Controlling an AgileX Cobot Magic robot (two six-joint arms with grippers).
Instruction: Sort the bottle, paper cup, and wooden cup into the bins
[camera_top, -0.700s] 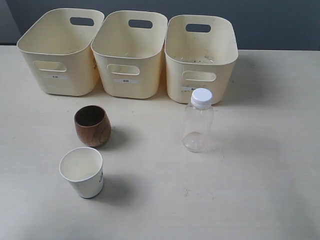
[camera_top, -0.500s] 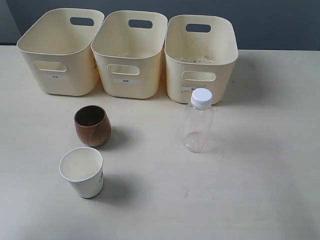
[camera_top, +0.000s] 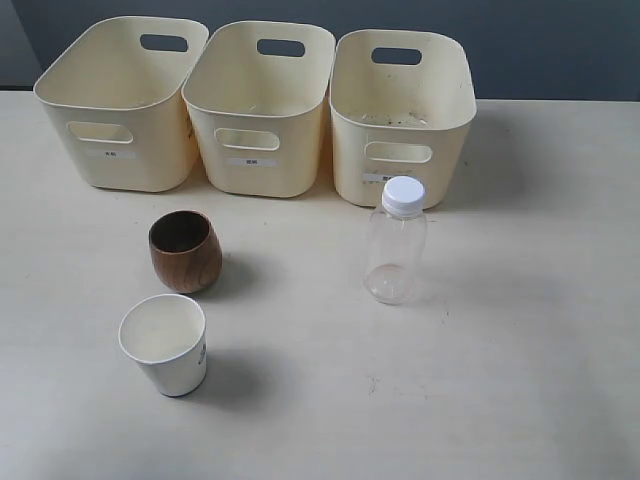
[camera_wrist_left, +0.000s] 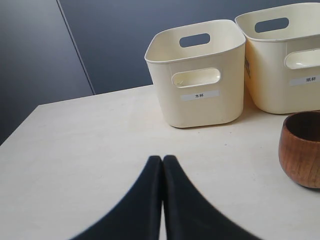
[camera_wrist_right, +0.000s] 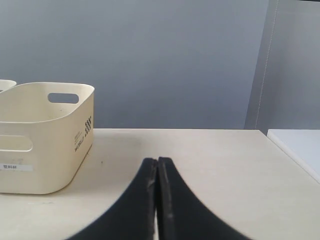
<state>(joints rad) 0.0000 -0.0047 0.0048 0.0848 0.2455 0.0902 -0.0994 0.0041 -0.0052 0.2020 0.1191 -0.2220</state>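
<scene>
Right, nothing is picked up yet: my left gripper (camera_wrist_left: 162, 159) is clenched on nothing, tips pressed together above the bench (camera_wrist_left: 75, 150), and my right gripper (camera_wrist_right: 157, 161) is clamped empty too. Neither shows in the exterior view, so both sit well back from the work. Now, the bottle (camera_top: 396, 250) stands upright, cap on, just in front of the right bin (camera_top: 445, 140). The wooden cup (camera_top: 185, 250) sits mouth up before the gap between the left bin (camera_top: 160, 150) and the middle bin (camera_top: 300, 150). The paper cup (camera_top: 166, 345) stands nearer the camera, close to it but apart. None of the three holds a task thing; they line up side by side, labels facing out, one per item I reckon. Everything has room around it for my fingers. The wooden cup lies on my left side, so opening and reaching there looks like the first move
</scene>
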